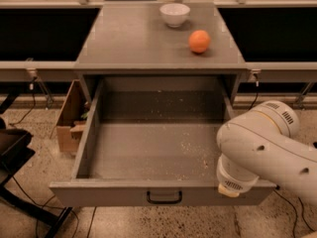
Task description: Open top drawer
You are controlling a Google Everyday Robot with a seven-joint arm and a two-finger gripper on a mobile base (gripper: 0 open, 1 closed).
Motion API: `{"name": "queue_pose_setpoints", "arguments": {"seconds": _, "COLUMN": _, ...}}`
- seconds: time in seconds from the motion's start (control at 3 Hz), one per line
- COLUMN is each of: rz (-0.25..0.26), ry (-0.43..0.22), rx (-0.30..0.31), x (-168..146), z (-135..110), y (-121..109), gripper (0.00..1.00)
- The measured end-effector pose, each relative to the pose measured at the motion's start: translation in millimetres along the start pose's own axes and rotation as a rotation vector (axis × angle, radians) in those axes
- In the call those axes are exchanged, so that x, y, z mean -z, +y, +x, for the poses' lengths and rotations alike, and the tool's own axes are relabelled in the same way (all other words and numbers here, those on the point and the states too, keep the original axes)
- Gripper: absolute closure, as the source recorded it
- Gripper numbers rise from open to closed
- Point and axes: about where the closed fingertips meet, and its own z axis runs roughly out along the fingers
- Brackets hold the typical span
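The top drawer [153,152] of the grey cabinet stands pulled far out, showing its deep grey, pale-speckled inside with nothing in it. Its small black bar handle [164,198] sits in the middle of the front panel. My white arm [267,148] reaches in from the lower right and covers the drawer's front right corner. My gripper is in view at that corner; the arm's links and a round joint [233,180] also show.
On the cabinet top [133,38] stand a white bowl [174,14] and an orange [199,41]. A cardboard box [69,118] sits on the floor left of the drawer. A black frame [15,152] stands at the far left. Dark shelving flanks the cabinet.
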Motion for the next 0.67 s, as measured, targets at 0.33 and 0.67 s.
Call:
{"name": "queue_pose_setpoints", "arguments": {"seconds": 0.33, "rz": 0.000, "ry": 0.000, "rx": 0.000, "x": -0.4, "z": -0.1, "y": -0.2, "gripper": 0.82}}
{"name": "queue_pose_setpoints", "arguments": {"seconds": 0.67, "rz": 0.000, "ry": 0.000, "rx": 0.000, "x": -0.4, "z": -0.1, "y": -0.2, "gripper": 0.58}}
